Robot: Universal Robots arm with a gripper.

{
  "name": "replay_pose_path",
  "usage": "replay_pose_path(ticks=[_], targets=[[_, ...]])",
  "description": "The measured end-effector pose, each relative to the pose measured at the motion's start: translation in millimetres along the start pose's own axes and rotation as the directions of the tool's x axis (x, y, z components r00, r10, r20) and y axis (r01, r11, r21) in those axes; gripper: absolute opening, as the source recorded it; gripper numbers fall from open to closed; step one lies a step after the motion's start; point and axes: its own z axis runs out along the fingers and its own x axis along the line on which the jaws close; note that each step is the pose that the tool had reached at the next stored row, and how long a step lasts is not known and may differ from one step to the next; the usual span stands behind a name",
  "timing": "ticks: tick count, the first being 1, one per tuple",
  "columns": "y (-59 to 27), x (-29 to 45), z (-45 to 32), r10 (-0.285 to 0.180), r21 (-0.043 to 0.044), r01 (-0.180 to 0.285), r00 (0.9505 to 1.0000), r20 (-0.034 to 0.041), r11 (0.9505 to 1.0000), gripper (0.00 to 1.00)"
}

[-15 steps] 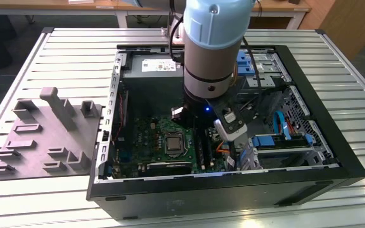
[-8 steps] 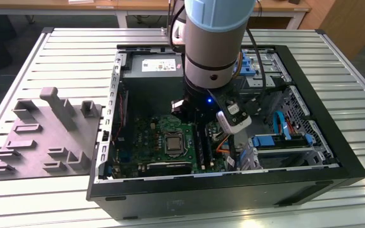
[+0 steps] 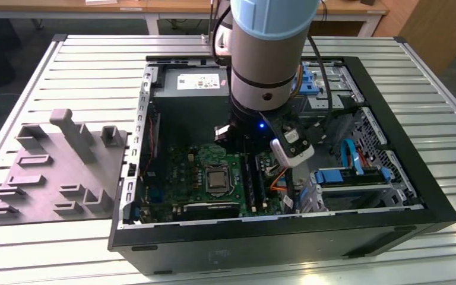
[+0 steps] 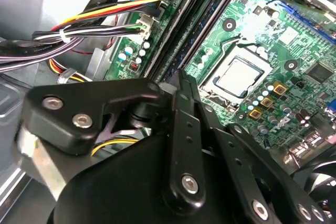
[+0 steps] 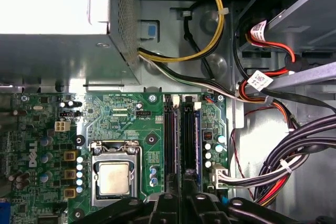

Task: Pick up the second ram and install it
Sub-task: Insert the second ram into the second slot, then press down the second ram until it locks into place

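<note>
arm (image 3: 266, 65): vertical, wrist down | end effector (image 5: 181, 203): low, fingers close together

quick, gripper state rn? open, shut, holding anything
Black gripper: nearly shut; it is over the long black memory slots of the green motherboard.

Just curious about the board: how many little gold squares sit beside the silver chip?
3 gold squares, lined up along one side of the silver chip; none seems hidden.
</note>
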Motion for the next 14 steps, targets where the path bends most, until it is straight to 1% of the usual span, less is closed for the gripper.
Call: replay_pose_path(ticks=[1,14], targets=[[0.0,0.0,0.0,0.000,-0.0001,0.000,1.0000,0.0000,1.0000,0.11],[0.1,0.0,-0.7,0.000,0.0000,0.000,1.0000,0.0000,1.0000,0.11]])
